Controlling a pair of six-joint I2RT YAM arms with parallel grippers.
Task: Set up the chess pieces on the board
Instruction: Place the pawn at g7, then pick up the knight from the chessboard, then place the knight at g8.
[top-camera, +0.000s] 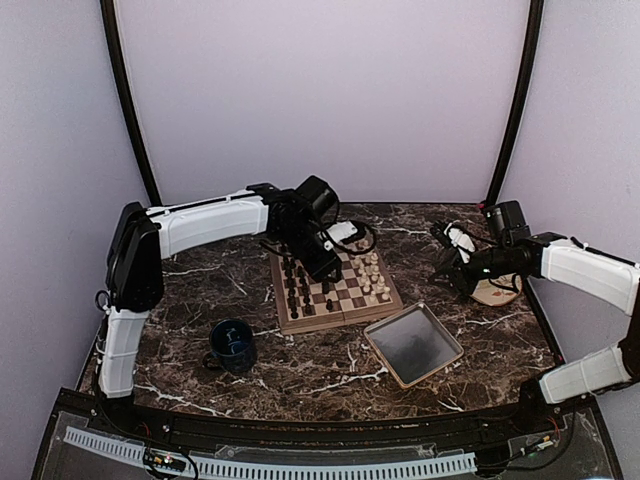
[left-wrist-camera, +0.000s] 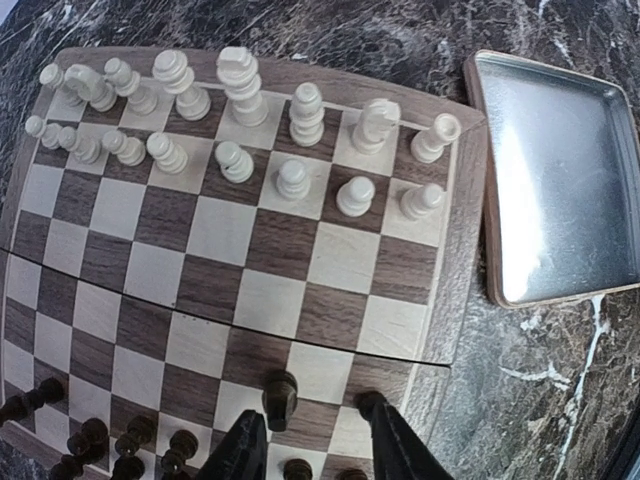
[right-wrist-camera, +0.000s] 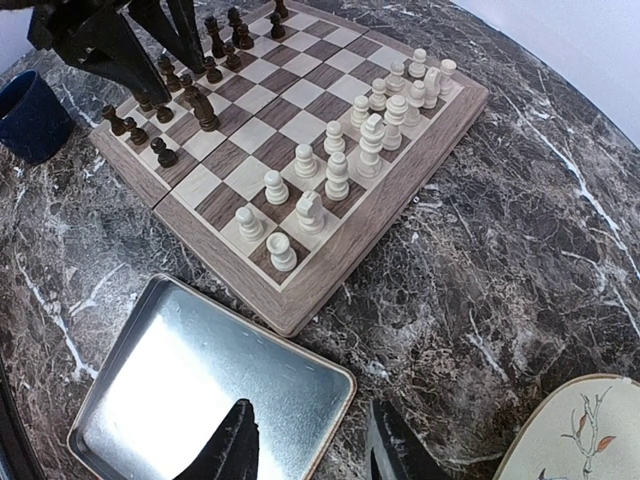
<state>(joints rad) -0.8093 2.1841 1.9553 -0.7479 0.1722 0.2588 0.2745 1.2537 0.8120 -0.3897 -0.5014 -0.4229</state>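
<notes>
The left pincer (left-wrist-camera: 312, 428) hangs low over the middle of the board (left-wrist-camera: 250, 240), its fingers parted wider than the one dark piece (left-wrist-camera: 280, 392) standing between them. That piece sits upright on its square, just ahead of the fingertips and closer to the left-hand finger. I can't tell whether that finger touches it. Its long axis runs straight up, so my guess is that any next move with it is a plain lift or a straight back-off.

The cream pieces (left-wrist-camera: 305, 112) fill two rows at the far side, well beyond this pincer.

The right pincer (right-wrist-camera: 312, 440) is much further from the piece. It is off the board altogether, open and empty over the counter (right-wrist-camera: 520, 220), with the tray (right-wrist-camera: 190, 390) to its left and the plate (right-wrist-camera: 585, 430) to its right.

Its camera shows the other dark pieces (right-wrist-camera: 140, 130) crowded under the left arm (the left wrist view crops most of them). From overhead, the left wrist hides its fingertips.
</notes>
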